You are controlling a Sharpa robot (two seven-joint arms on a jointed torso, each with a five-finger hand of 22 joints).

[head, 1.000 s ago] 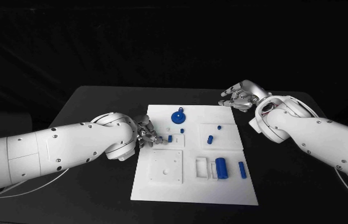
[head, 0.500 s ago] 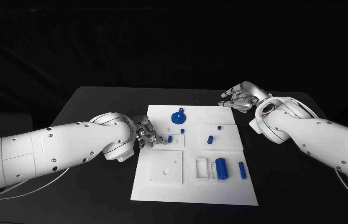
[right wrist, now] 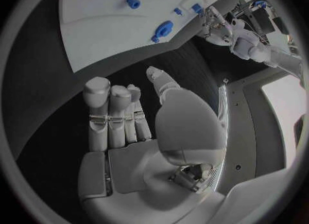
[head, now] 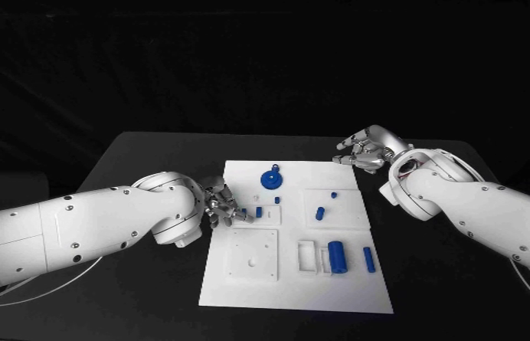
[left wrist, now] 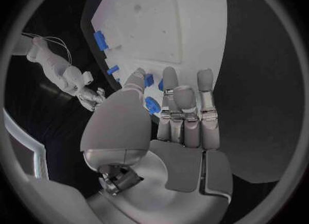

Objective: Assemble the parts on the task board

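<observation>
Left silver hand rose bit, fingers loose beside small blue peg on white task board, holding nothing. Right silver hand same, upper right, curled, empty. Peg likely set.

The white task board lies flat on the table, carrying blue parts: a round disc near its far edge, small pegs mid-board (standing, it seems), and two cylinders lying near the right edge.
</observation>
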